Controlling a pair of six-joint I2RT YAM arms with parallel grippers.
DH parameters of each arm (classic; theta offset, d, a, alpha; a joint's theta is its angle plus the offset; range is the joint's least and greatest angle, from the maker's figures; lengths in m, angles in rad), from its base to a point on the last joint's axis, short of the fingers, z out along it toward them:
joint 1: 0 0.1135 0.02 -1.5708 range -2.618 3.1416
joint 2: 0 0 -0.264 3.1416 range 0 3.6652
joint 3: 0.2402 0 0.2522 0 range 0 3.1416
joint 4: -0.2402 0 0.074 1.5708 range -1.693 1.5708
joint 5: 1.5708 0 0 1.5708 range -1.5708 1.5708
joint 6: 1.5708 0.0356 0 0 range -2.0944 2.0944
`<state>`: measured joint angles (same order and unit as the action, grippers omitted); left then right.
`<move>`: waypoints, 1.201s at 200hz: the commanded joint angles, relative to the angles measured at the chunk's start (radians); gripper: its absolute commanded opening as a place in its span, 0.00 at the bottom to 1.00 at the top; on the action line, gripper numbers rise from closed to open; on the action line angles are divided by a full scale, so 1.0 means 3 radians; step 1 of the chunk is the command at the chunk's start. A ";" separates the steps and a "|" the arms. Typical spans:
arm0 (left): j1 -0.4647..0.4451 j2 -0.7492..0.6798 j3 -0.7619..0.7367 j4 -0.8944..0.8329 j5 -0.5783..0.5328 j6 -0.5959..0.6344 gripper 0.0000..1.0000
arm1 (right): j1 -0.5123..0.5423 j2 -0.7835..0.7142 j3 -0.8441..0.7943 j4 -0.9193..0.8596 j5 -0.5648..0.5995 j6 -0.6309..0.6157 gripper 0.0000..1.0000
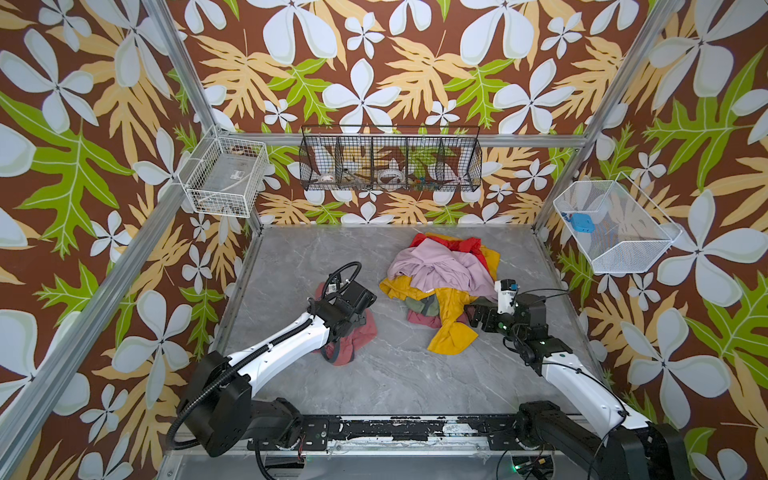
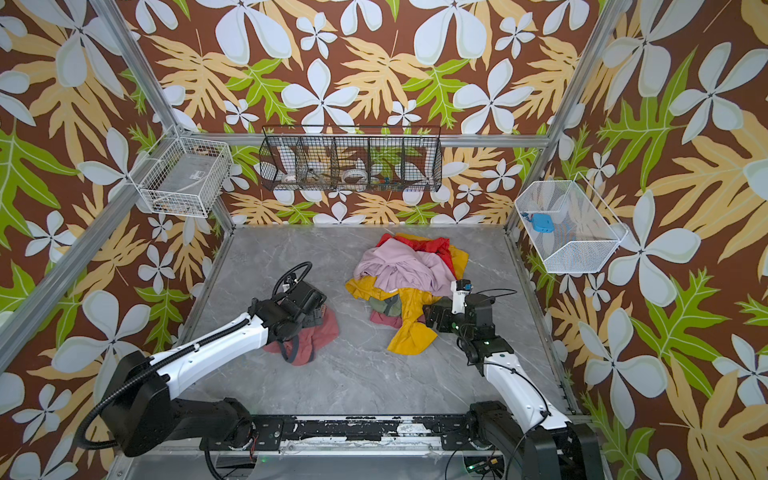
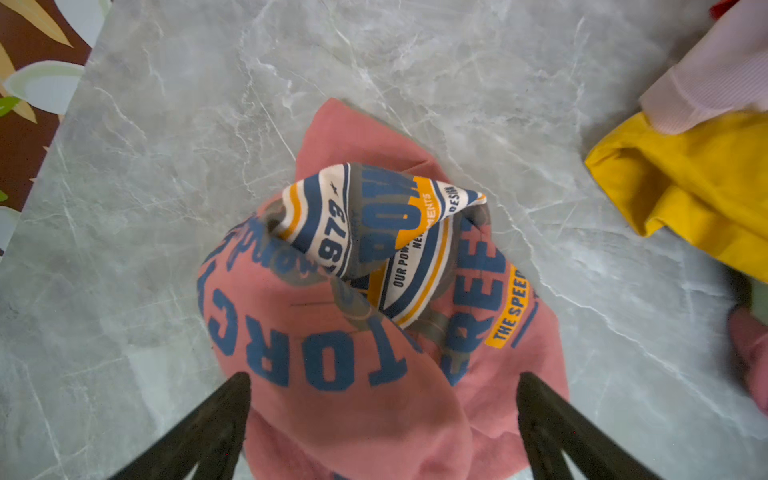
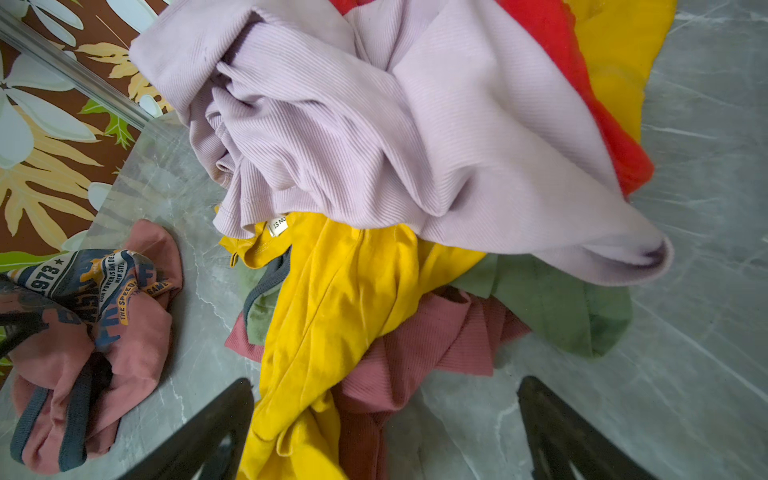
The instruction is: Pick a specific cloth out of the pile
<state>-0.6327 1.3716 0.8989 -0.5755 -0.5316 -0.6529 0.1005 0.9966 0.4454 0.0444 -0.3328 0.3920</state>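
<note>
On table (image 1: 395,374), cloth (image 1: 362,332) is found crumpled at 8 o'clock of pile (image 1: 440,274), apart from it. Jaws of left gripper (image 3: 386,380) are spread wide, straddling cloth. Jaws of right gripper (image 4: 386,384) are spread wide at pile's 4 o'clock edge, empty.

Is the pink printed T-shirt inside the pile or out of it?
Out: the T-shirt lies crumpled on the bare table, apart from the pile.

On cloth (image 3: 316,365), just ahead of left gripper (image 3: 384,376): navy "TOR", "REE"; orange patch "THE SPEE"; white bands "973", "OUR POW", "DESIGN". Ahead of right gripper (image 4: 384,380), small white tag (image 4: 278,226) in pile (image 4: 415,124): "IS NO".
</note>
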 commanded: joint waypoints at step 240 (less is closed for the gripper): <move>0.0084 0.0955 -0.0445 0.0925 0.1095 0.0222 0.38 | 0.0004 -0.0173 0.0122 -0.0196 0.0250 -0.0039 0.99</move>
<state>-0.6044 1.6524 0.7822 -0.2020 -0.4118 -0.5449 0.1005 0.9405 0.4805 -0.0399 -0.2619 0.3817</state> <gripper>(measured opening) 0.436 0.992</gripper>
